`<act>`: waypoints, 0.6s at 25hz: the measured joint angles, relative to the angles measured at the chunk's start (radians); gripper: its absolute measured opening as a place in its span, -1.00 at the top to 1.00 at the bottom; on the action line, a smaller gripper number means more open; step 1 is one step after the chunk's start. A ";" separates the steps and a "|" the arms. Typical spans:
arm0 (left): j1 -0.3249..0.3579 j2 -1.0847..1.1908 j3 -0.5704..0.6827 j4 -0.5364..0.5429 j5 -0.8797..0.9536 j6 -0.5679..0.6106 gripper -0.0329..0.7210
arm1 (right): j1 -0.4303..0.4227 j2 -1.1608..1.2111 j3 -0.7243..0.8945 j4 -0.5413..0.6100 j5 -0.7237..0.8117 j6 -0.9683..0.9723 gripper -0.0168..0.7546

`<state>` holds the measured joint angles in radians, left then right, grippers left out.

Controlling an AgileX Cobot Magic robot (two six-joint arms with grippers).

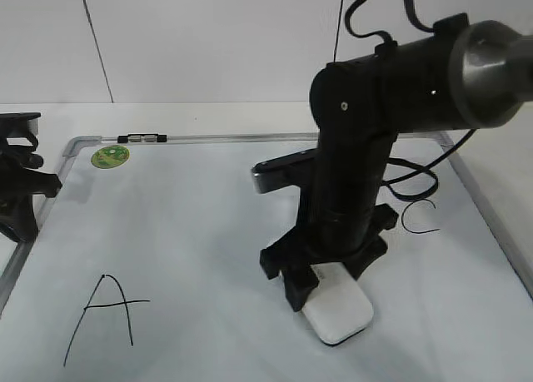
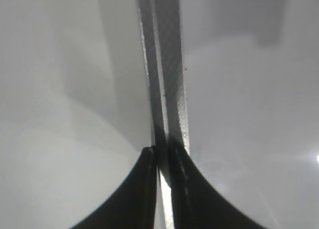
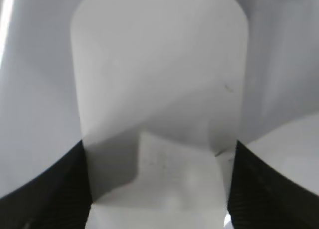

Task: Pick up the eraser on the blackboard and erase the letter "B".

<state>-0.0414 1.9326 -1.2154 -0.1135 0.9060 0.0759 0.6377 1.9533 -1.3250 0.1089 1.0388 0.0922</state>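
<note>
The white eraser [image 1: 337, 309] lies flat on the blackboard [image 1: 200, 224] at front centre. My right gripper [image 1: 321, 286] comes down on it from above and is shut on it. In the right wrist view the eraser [image 3: 159, 89] fills the space between both black fingers [image 3: 158, 149]. No letter "B" shows; the spot between the "A" and "C" is covered by my right arm and the eraser. My left gripper [image 1: 21, 207] sits at the board's left edge, shut and empty, its fingertips [image 2: 160, 151] over the grey frame [image 2: 167, 64].
A black "A" [image 1: 104, 315] is at front left and a black "C" [image 1: 419, 216] at right, close to my right arm. A round green sticker [image 1: 110, 156] and a small black-and-clear clip [image 1: 141, 138] are at the far left top of the frame.
</note>
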 joint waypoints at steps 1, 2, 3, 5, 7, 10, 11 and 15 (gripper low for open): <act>0.000 0.000 0.000 0.000 0.000 0.000 0.81 | 0.017 0.002 0.000 0.008 -0.002 0.000 -0.50; 0.000 0.000 0.000 0.000 0.000 0.000 0.81 | 0.037 0.002 0.000 0.016 -0.002 0.000 -0.50; 0.000 0.000 0.000 0.000 0.000 0.000 0.81 | 0.058 0.002 0.000 0.020 -0.004 0.000 -0.50; 0.000 0.000 0.000 0.000 0.000 0.000 0.81 | 0.092 0.004 0.000 0.022 -0.004 0.000 -0.50; 0.000 0.000 0.000 0.000 0.000 0.000 0.81 | 0.112 0.010 -0.002 0.020 -0.004 -0.006 -0.50; 0.000 0.000 0.000 0.000 0.002 0.000 0.81 | 0.112 0.014 -0.007 0.017 0.000 -0.006 -0.50; 0.000 0.000 0.000 0.000 0.002 0.000 0.81 | 0.112 0.014 -0.005 0.017 0.000 -0.006 -0.50; 0.000 0.001 -0.001 0.000 0.002 0.000 0.81 | 0.088 0.016 -0.007 0.028 0.001 -0.012 -0.50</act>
<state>-0.0414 1.9340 -1.2167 -0.1135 0.9081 0.0759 0.7261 1.9697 -1.3320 0.1370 1.0402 0.0799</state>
